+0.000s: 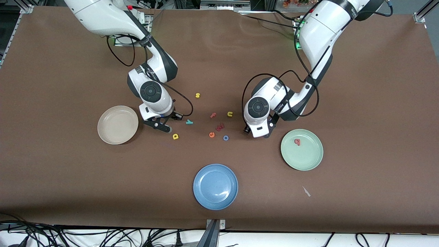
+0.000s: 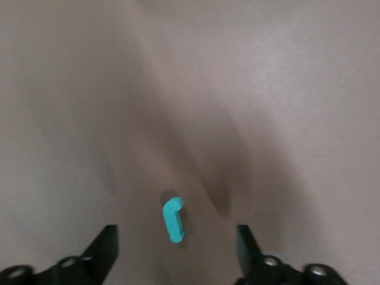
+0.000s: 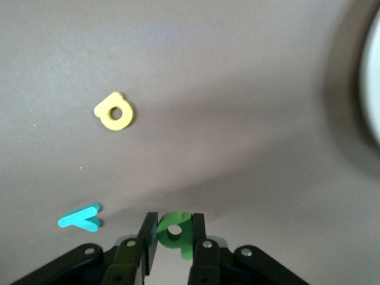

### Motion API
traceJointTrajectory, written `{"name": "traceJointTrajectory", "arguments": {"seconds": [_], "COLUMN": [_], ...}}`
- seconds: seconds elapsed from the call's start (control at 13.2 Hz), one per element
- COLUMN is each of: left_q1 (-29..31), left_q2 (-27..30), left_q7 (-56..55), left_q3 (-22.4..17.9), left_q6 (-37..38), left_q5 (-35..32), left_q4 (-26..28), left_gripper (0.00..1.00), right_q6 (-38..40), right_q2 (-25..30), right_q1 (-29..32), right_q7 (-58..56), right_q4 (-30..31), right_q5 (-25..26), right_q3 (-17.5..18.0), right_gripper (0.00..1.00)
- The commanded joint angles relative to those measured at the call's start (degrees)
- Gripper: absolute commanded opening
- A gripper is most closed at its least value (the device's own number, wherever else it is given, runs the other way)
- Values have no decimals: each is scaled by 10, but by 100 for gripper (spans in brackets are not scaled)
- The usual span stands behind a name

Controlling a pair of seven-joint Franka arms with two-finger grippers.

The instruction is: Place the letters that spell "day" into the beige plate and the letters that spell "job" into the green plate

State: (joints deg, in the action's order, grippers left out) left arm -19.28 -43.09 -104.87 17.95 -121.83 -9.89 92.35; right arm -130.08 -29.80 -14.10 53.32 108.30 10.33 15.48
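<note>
My right gripper (image 1: 166,127) (image 3: 174,218) is shut on the dark green "d" (image 3: 168,238), low over the table between the beige plate (image 1: 117,124) (image 3: 371,89) and the teal "y" (image 1: 189,121) (image 3: 80,218). The yellow "a" (image 1: 175,136) (image 3: 114,111) lies nearer the front camera than the "y". My left gripper (image 1: 256,133) (image 2: 176,252) hangs open over the teal "j" (image 2: 174,219), which lies between its fingers (image 2: 104,249) untouched. The salmon "b" (image 1: 297,141) rests in the green plate (image 1: 301,161). The blue "o" (image 1: 225,138) lies on the table.
A blue plate (image 1: 215,186) sits nearest the front camera. Loose letters lie between the arms: yellow "s" (image 1: 197,95), pink "t" (image 1: 213,115), yellow "u" (image 1: 229,114), a red letter (image 1: 220,127), orange "e" (image 1: 212,134).
</note>
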Motion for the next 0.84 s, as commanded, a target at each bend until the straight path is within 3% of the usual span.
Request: {"name": "traceJointTrajectory", "arguments": {"seconds": [0.0, 0.15, 0.23, 0.38, 0.46, 0.76], "left_q1": [-3, -5, -2, -1, -1, 6], "left_q2": [20, 19, 20, 23, 24, 21], "left_q7": [-63, -66, -66, -66, -66, -65], "left_q3": [-4, -4, -4, -5, -5, -5], "left_q6": [-55, -63, -63, -63, -62, -62], "left_q5": [-32, -32, -32, -32, -32, -32], "left_q4": [53, 58, 58, 57, 57, 58], "left_gripper": [78, 65, 45, 18, 10, 0], "right_q6": [18, 18, 17, 12, 10, -18], "right_q2": [32, 51, 60, 72, 75, 74], "right_q1": [1, 2, 2, 2, 2, 3], "right_q7": [-65, -115, -149, -228, -271, -428], "right_q4": [8, 20, 26, 38, 42, 61], "right_q5": [7, 7, 6, 4, 0, -66], "right_q3": [-24, -40, -54, -85, -102, -163], "right_gripper": [2, 2, 2, 2, 2, 2]}}
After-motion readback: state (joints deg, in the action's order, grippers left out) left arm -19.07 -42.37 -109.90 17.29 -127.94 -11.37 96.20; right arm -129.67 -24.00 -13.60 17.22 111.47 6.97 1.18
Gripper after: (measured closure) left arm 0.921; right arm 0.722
